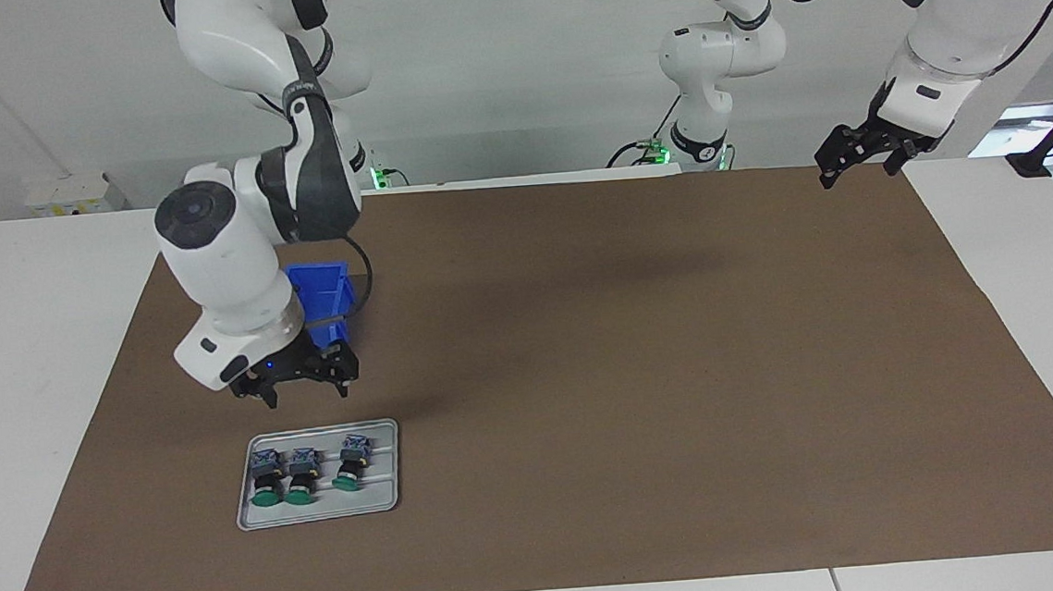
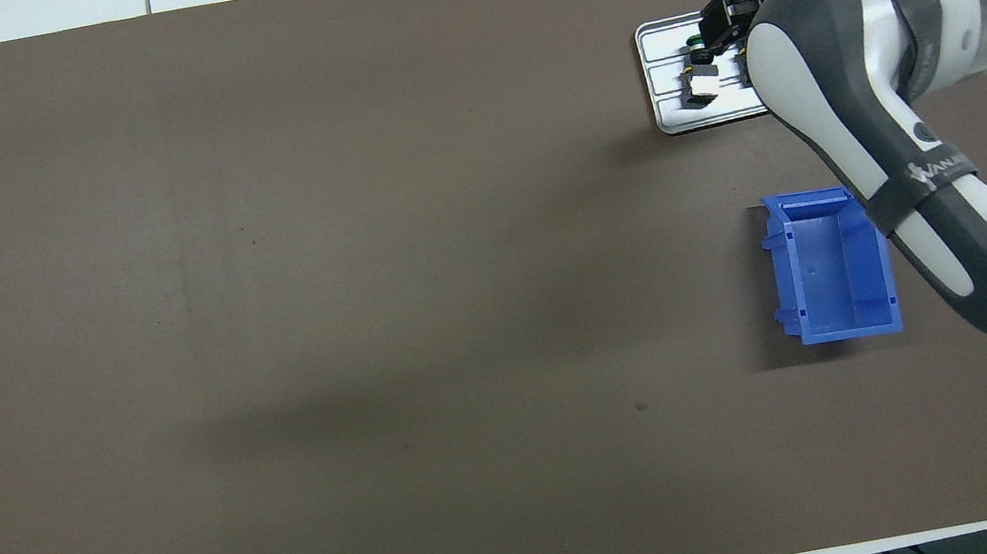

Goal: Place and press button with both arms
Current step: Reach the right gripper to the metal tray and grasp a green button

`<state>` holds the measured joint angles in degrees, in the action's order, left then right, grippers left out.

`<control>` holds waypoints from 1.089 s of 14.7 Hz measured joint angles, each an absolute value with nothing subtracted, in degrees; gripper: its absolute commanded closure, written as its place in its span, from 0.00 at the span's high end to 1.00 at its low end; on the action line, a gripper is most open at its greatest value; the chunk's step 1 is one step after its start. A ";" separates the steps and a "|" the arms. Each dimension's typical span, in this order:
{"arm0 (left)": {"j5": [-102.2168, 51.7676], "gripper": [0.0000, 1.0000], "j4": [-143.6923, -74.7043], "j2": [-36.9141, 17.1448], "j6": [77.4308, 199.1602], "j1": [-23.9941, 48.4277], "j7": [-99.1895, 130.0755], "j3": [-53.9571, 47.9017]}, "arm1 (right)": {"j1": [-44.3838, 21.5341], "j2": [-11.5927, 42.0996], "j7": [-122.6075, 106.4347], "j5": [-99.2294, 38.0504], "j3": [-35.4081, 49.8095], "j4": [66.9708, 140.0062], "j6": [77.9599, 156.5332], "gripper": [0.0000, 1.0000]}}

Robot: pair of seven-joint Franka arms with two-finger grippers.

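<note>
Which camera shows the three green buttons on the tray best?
The facing view: all three buttons lie uncovered on the tray. In the overhead view, the right arm hides all but one button.

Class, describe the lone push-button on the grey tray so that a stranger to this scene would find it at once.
Start at the brown mat, then find the grey tray at the right arm's end, farther from the robots than the blue bin. Three green-capped buttons lie in a row; the lone push-button sits apart from the touching pair, nearest the table's middle.
</note>
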<state>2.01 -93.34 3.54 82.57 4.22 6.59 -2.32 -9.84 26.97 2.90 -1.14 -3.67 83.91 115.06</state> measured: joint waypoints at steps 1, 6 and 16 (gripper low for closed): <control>2.01 1.00 -93.34 3.54 82.57 4.22 6.59 -2.32 | -9.84 28.61 2.90 -2.19 -3.70 83.97 117.02 0.96; 2.01 1.00 -93.34 3.54 82.57 4.22 6.59 -2.32 | -9.84 32.66 2.91 -3.18 -3.71 88.33 125.87 0.92; 2.01 1.00 -93.34 3.55 82.60 4.22 6.59 -2.33 | -9.84 33.03 2.90 -2.92 -3.73 92.82 129.48 0.23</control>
